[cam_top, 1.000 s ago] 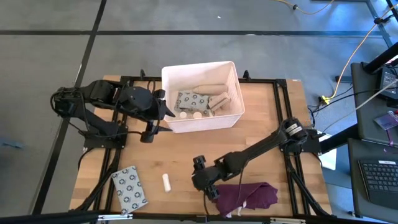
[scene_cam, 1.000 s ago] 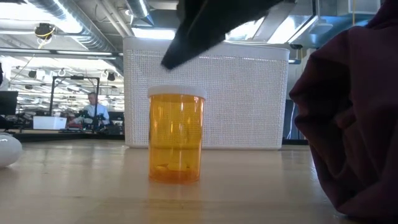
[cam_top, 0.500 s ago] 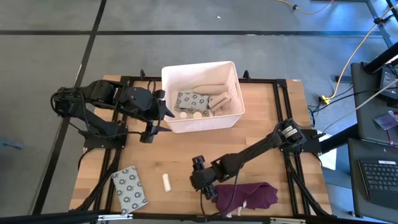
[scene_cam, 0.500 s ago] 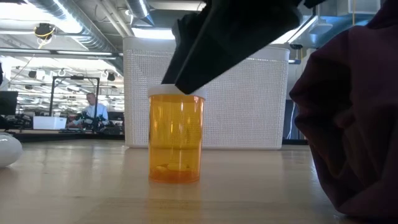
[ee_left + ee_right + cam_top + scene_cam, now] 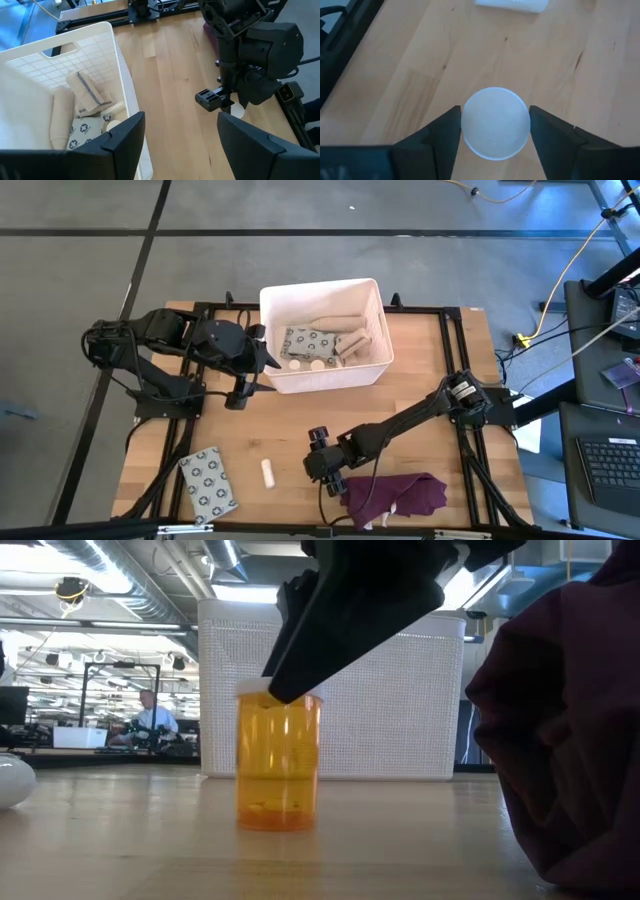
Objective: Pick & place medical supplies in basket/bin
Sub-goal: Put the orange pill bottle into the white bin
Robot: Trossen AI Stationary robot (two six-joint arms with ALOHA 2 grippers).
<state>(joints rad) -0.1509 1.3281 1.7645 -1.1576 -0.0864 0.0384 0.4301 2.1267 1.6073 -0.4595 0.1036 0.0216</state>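
**R gripper astride pill bottle**

With fingers apart either side of the white cap, right gripper (image 5: 494, 132) straddles upright pill bottle (image 5: 279, 762) for a top grasp, near purple cloth (image 5: 395, 497). Left gripper (image 5: 177, 135), parted, waits beside bin (image 5: 273, 370).

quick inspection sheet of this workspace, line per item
surface: wooden table on a black frame
job's things: white bin holds rolls and a patterned packet; orange pill bottle upright on the table, white cap; small white roll and packet loose near the front edge
clutter: purple cloth
hands: right hand straddles the bottle cap, fingers open; left hand open beside the bin
cables: yellow and black leads on the floor
surroundings: seated person far behind; keyboard
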